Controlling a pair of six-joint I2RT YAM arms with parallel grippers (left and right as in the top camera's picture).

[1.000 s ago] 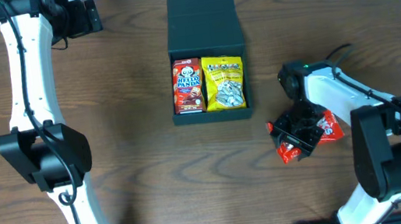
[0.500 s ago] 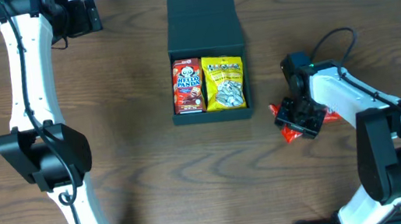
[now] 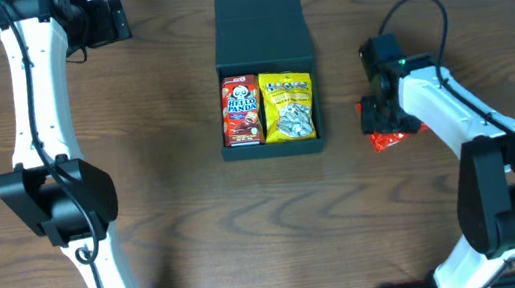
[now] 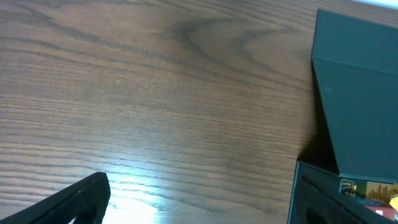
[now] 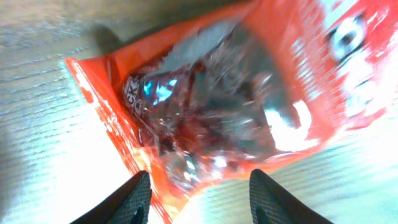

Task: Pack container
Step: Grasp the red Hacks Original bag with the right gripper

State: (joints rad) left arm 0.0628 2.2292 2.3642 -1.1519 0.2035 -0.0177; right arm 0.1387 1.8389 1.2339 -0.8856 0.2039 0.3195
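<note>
The right gripper (image 3: 381,118) has travelled up the table (image 3: 199,233) in the last second. It was down at about 5 o'clock from the container (image 3: 276,149) and is now near its 3 o'clock side, though not touching it. The red snack pack (image 3: 391,139) came with it. In the wrist view the fingers (image 5: 138,198) are drawn in on the lower edge of the crinkled bag, which hangs off the table with wood grain behind it.

Nothing else has shifted. The container sits at 12 o'clock from the table's middle, with its flap lid (image 3: 261,24) laid back towards the far edge. Two packs lie side by side inside it, as they did before.

The left gripper (image 3: 107,22) is parked at 10 o'clock, well apart from the container. The wrist camera shows its jaws spread wide, with only bare wood between them.

The red box (image 3: 242,111) in the container's left half reads "HELLO PANDA". The yellow pack (image 3: 289,107) beside it has print too small to read. The red bag carries white lettering, but it is blurred and I can't make out a word.
</note>
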